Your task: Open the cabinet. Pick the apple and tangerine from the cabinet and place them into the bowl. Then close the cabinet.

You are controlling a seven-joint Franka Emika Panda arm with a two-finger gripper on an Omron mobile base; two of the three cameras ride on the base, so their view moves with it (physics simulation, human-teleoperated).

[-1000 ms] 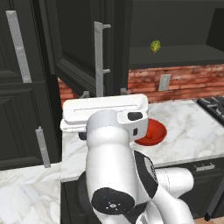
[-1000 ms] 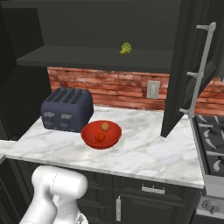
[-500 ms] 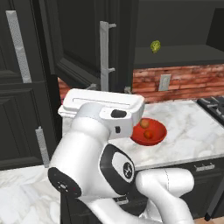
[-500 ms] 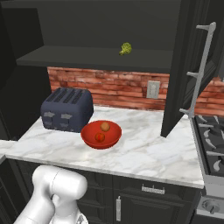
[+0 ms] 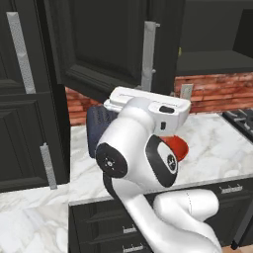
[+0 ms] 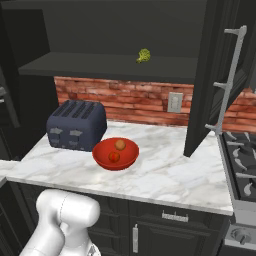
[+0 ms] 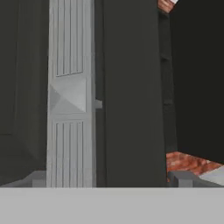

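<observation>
Left base view: the white arm rises in front of a black upper cabinet (image 5: pixel 113 44) whose raised-panel door stands swung open, with a long silver bar handle (image 5: pixel 148 54) upright on its edge. A glossy red bowl (image 5: pixel 178 147) peeks out from behind the arm on the white marble counter (image 5: pixel 217 153).

Right base view: the shallow round bowl (image 6: pixel 115 154) sits on the veined marble counter (image 6: pixel 165 175), just right of a dark blue-grey toaster (image 6: pixel 76 125). Inside it lie a small red apple (image 6: pixel 114 156) and an orange tangerine (image 6: pixel 120 144), close together. A bumpy yellow-green item (image 6: pixel 143 55) rests on the cabinet's open shelf (image 6: pixel 115 65), above a red brick backsplash (image 6: pixel 135 100).

Hand view: the ridged silver handle (image 7: pixel 70 105) runs upright against the dark door (image 7: pixel 131 96). The gripper (image 7: pixel 107 178) hangs wide open, empty, its tips flanking the handle.
</observation>
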